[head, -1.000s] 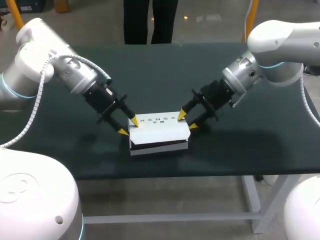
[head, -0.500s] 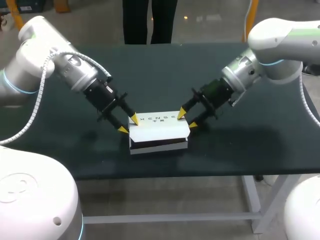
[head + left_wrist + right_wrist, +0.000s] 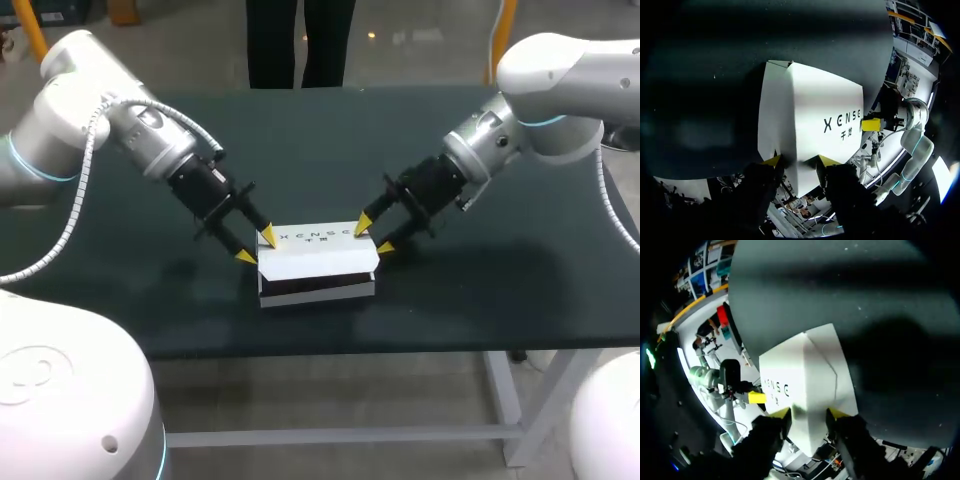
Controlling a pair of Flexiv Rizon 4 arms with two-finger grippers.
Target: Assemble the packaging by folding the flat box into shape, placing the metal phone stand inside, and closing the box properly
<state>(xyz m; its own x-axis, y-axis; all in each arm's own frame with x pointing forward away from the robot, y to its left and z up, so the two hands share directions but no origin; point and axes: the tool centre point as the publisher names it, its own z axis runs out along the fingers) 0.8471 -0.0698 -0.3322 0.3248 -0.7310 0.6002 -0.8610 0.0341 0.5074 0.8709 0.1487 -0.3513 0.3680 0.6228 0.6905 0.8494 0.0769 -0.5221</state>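
Note:
A white box (image 3: pixel 318 262) with dark print on its lid lies at the table's middle. A dark slit shows along its front under the lid. My left gripper (image 3: pixel 256 248) stands open at the box's left end, one yellow tip on the lid and the other against that end. In the left wrist view the box (image 3: pixel 810 120) fills the space just ahead of the gripper (image 3: pixel 800 161). My right gripper (image 3: pixel 373 239) stands open at the right end in the same way. The right wrist view has the box (image 3: pixel 800 385) directly ahead of the gripper (image 3: pixel 809 413). No phone stand shows in any view.
The dark table (image 3: pixel 320 140) carries only the box. Bare surface stretches behind it and to both sides. The table's front edge runs a short way in front of the box.
The left arm has barely moved, its tips still at the box's left end. The lid sits a little higher. The right arm has barely moved.

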